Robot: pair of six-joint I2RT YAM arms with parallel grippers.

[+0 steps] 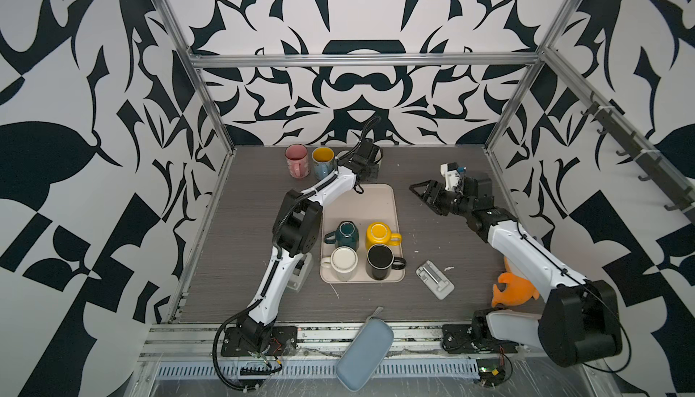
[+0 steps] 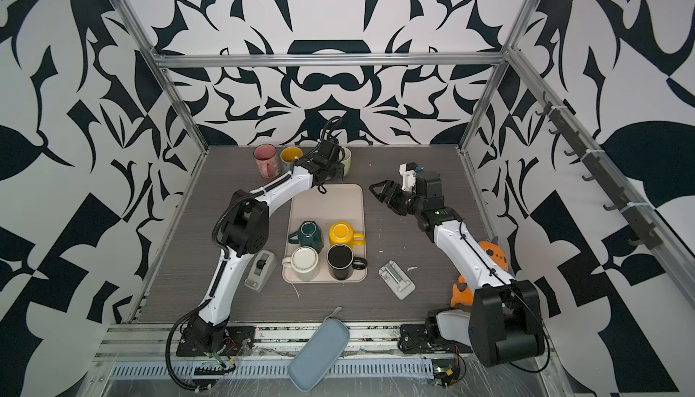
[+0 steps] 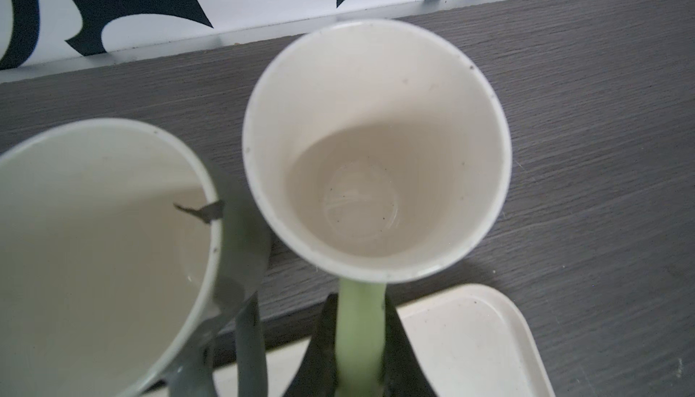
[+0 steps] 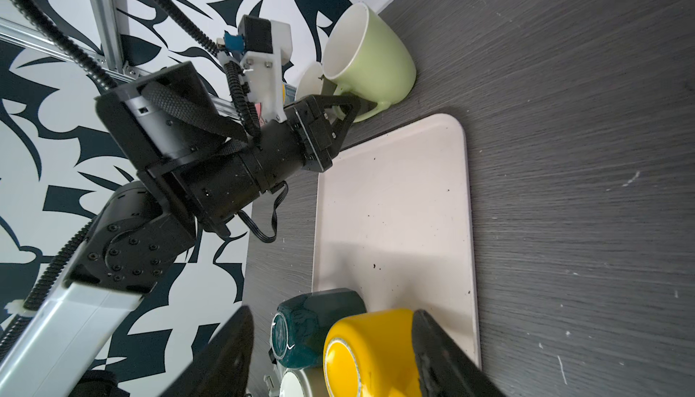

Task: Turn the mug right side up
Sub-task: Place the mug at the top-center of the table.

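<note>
There are eight mugs in all. Four stand on the one beige tray (image 1: 372,203): a dark green mug (image 1: 346,234), a yellow mug (image 1: 378,237), a white mug (image 1: 343,263) and a black mug (image 1: 380,261). The dark green and the yellow ones show their bottoms. The other four are in a row at the back of the table (image 1: 244,225), beyond the tray: a pink mug (image 1: 296,161), a blue mug (image 1: 322,167) with yellow inside, a grey mug (image 3: 94,207) and the light green mug (image 2: 348,160).

Also on the table are one tape dispenser (image 2: 259,269), one flat grey plastic piece (image 1: 434,278) and one orange toy (image 1: 513,289). One blue-grey pouch (image 1: 364,353) lies at the front edge.

The light green mug (image 3: 376,113) is pale green outside and off-white inside, wide at the mouth and narrower at the bottom, with small dark specks. It is just beside the grey mug and near the far edge of the tray. Its mouth faces up and its long axis is close to vertical. Its handle points toward the tray. Whether the bottom rests fully on the table I cannot tell.

The left gripper (image 3: 359,312) pinches this handle between its two fingers. The right gripper (image 1: 419,195) hangs above the table at the right of the tray, its fingers spread, with nothing between them.
</note>
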